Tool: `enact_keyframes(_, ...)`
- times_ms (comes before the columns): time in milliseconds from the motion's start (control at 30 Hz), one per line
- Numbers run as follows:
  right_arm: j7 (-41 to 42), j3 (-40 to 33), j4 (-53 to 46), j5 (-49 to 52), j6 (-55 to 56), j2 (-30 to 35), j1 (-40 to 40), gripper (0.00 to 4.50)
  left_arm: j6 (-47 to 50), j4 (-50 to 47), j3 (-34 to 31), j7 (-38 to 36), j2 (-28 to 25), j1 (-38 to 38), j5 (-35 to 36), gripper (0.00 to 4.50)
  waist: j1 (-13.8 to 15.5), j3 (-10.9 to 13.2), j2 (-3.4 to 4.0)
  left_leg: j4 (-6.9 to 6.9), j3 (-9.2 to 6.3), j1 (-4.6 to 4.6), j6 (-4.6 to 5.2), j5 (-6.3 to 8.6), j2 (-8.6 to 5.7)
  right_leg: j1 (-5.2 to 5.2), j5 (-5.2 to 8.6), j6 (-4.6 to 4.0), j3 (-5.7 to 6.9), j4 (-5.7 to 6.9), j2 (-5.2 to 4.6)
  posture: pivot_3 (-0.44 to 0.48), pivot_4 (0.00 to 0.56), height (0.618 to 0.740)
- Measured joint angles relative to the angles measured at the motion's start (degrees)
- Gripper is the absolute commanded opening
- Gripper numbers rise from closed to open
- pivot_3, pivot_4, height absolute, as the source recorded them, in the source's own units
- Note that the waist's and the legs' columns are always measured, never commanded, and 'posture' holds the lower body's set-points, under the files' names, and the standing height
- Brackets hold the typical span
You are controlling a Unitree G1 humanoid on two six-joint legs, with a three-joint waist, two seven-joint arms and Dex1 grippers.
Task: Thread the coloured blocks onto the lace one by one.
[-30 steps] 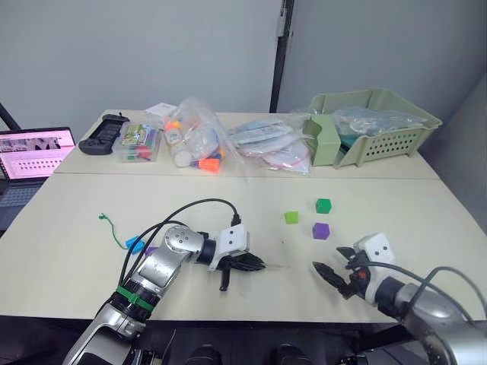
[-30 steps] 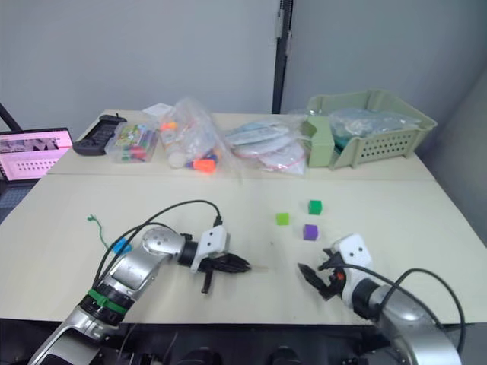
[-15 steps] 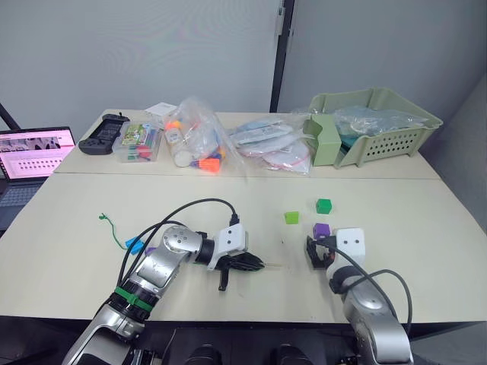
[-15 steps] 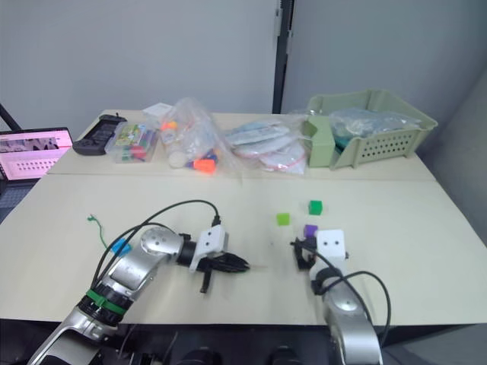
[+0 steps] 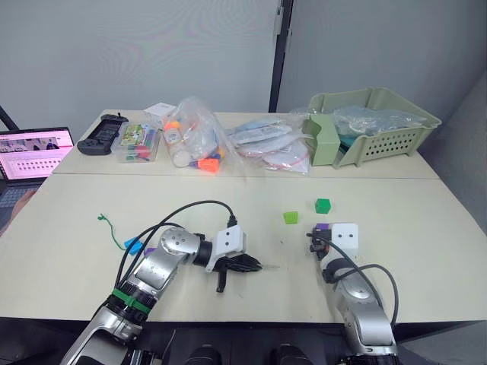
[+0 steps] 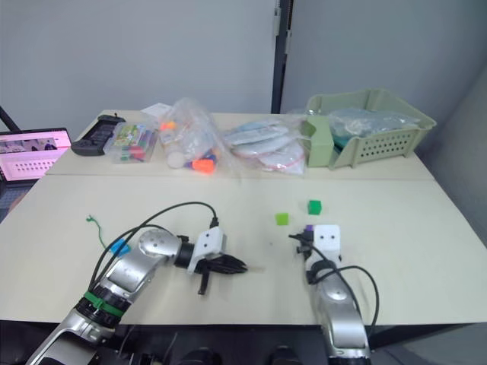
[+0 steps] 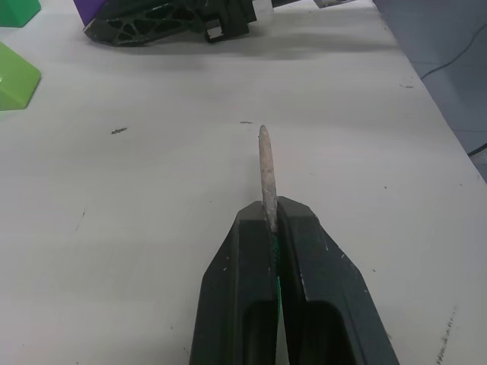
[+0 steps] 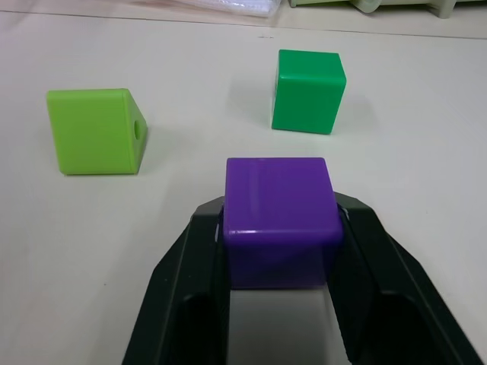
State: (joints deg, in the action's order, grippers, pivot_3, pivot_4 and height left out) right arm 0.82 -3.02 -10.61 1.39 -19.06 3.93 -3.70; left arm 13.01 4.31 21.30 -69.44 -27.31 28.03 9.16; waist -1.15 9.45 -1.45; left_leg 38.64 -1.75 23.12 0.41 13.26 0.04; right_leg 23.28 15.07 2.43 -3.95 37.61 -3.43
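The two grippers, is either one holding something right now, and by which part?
Left gripper pinches the lace just behind its stiff pale tip. Right gripper has its jaws on opposite side faces of a purple block, which sits on the table.

A purple plastic cube [image 8: 280, 220] sits on the table between the two black fingers of the right gripper [image 8: 281, 228], which touch its sides. Just beyond it lie a light green plastic triangular prism, a round hole in its side face, and a dark green plastic cube [image 8: 307, 90], set apart from each other. The thin green lace [image 5: 114, 228] trails across the table's left part, where a bright blue cube [image 5: 135, 244] lies; its stiff pale tip [image 7: 265, 171] juts from the closed left gripper [image 7: 272, 224].
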Motion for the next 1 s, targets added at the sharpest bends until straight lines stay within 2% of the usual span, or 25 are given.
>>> enact_keyframes(100, -0.15, 0.25, -1.92, 0.03, -0.14, -0.86, 1.63, 1.17, -0.17, 0.02, -0.01, 0.09, 0.0, 0.0, -0.01, 0.0, 0.01, 0.0, 0.0, 0.0, -0.02, 0.01, 0.0, 0.0, 0.0, 0.01, 0.0, 0.0, -0.01, 0.0, -0.01, 0.0, 0.15, 0.74)
enact_keyframes(200, 0.13, 2.71, -8.31, -0.04, -1.73, -1.77, 5.78, 1.17, -0.26, 0.36, -0.53, 0.6, -0.04, 0.09, -0.02, 0.0, -0.02, 0.0, 0.01, -0.01, -0.05, 0.03, 0.0, 0.0, 0.01, 0.03, 0.0, 0.0, 0.0, -0.01, -0.01, 0.0, 0.15, 0.74)
enact_keyframes(333, 0.33, 12.99, -23.0, -0.95, -6.84, -2.09, 16.77, 1.17, -0.23, 1.41, -2.75, 1.88, -0.6, 0.48, -0.02, 0.0, -0.01, 0.0, 0.02, -0.07, -0.12, 0.04, 0.0, 0.0, 0.07, 0.08, 0.01, 0.0, 0.03, -0.02, 0.02, 0.0, 0.15, 0.74)
enact_keyframes(467, -0.72, 18.28, -28.59, -2.83, -10.38, -1.78, 20.25, 1.17, 0.1, 1.2, -3.17, 2.12, -0.86, 0.69, 0.03, 0.0, 0.63, -0.01, 0.04, -0.06, -0.12, 0.05, -0.01, 0.0, 0.05, 0.04, 0.07, 0.02, 0.09, -0.05, -0.03, 0.0, 0.15, 0.74)
enact_keyframes(600, -1.87, 19.58, -28.83, -2.66, -11.69, -2.76, 22.6, 1.17, 1.34, 0.49, -3.68, 2.03, -1.87, 0.27, 0.07, 0.0, 1.14, -0.02, 0.04, -0.35, -0.11, 0.15, -0.01, 0.01, 0.0, 0.17, 0.07, 0.0, 0.19, -0.06, -0.07, 0.0, 0.15, 0.74)
enact_keyframes(833, -2.17, 20.51, -28.39, -0.51, -16.56, -4.8, 22.3, 1.17, 2.36, -1.23, -3.79, 1.62, -2.05, 0.23, 0.13, 0.0, 0.86, -0.07, -0.01, -0.8, -0.41, 0.32, -0.01, 0.01, -0.03, 0.66, 0.11, -0.19, 0.18, 0.06, 0.02, 0.0, 0.15, 0.74)
enact_keyframes(900, -1.91, 20.41, -29.24, 0.0, -18.98, -4.8, 21.77, 2.24, 2.35, -1.25, -3.79, 1.32, -2.16, 0.23, 0.12, 0.0, 0.69, -0.1, -0.06, -0.82, -0.47, 0.29, -0.01, 0.01, 0.0, 0.64, 0.13, -0.23, 0.24, 0.07, 0.06, 0.0, 0.15, 0.74)
enact_keyframes(1000, -0.7, 20.5, -29.53, 0.73, -20.04, -4.17, 21.97, 3.18, 2.35, -1.53, -3.79, 1.23, -2.24, 0.06, 0.12, 0.0, 0.62, -0.11, -0.08, -0.81, -0.5, 0.31, -0.01, 0.01, -0.05, 0.6, 0.13, -0.24, 0.28, 0.04, 0.02, 0.0, 0.15, 0.74)
